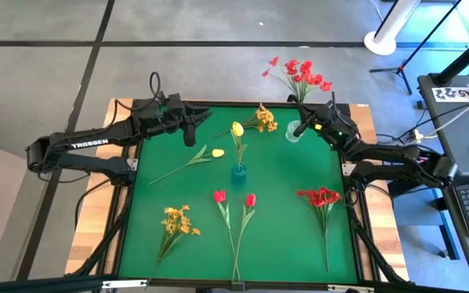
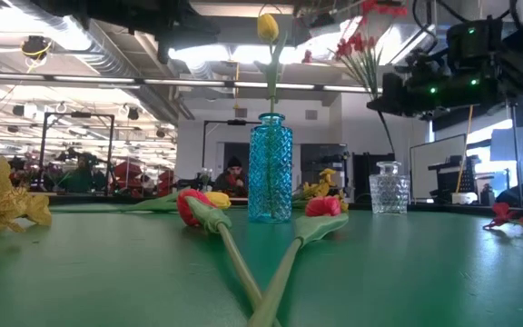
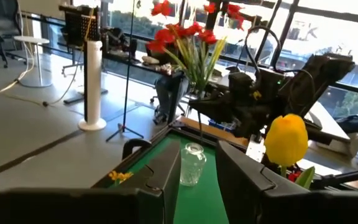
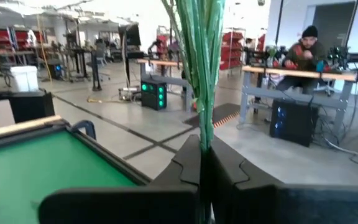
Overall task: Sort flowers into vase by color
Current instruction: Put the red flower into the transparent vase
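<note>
Right gripper (image 1: 303,128) is pinched shut on the red spray's (image 1: 304,76) stems, directly above the clear vase (image 1: 294,133); beside it lie yellow-orange blossoms (image 1: 264,120). Left gripper (image 1: 189,134) is seen parted, holding nothing.

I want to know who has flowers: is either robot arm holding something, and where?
The right end effector grips the red spray flower bunch by its green stems, above the clear glass vase. The left holds nothing.
</note>
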`<state>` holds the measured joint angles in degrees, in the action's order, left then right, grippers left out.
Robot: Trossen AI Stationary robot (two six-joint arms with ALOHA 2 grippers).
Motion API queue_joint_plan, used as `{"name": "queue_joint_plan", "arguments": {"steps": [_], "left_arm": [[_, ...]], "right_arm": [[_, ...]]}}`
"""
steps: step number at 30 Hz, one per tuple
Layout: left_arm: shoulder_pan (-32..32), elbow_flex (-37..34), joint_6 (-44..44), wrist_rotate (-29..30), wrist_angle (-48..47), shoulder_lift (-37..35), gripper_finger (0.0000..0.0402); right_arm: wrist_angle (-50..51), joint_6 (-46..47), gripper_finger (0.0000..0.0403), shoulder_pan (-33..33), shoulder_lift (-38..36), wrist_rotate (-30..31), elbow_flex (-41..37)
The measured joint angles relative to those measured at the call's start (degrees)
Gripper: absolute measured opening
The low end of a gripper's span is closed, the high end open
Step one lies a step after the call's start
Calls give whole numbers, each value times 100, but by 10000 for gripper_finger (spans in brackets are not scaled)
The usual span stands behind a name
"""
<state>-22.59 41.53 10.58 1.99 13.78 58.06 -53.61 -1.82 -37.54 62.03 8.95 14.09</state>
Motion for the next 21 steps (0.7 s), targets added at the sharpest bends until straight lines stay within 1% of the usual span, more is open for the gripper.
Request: {"name": "queue_joint_plan", "arguments": {"steps": [8, 13, 16, 21], "left_arm": [[144, -8, 4, 4, 2, 1, 96], [242, -8, 4, 4, -29, 1, 96], [277, -8, -1, 4, -44, 1, 96], [286, -8, 1, 4, -130, 1, 96]], "right_arm": [[-840, -162, 7, 0, 890, 166, 0], [-887, -184, 8, 0, 1311, 338, 2], [-878, -185, 16, 0, 1451, 401, 2], [-783, -190, 32, 0, 1460, 411, 2]]}}
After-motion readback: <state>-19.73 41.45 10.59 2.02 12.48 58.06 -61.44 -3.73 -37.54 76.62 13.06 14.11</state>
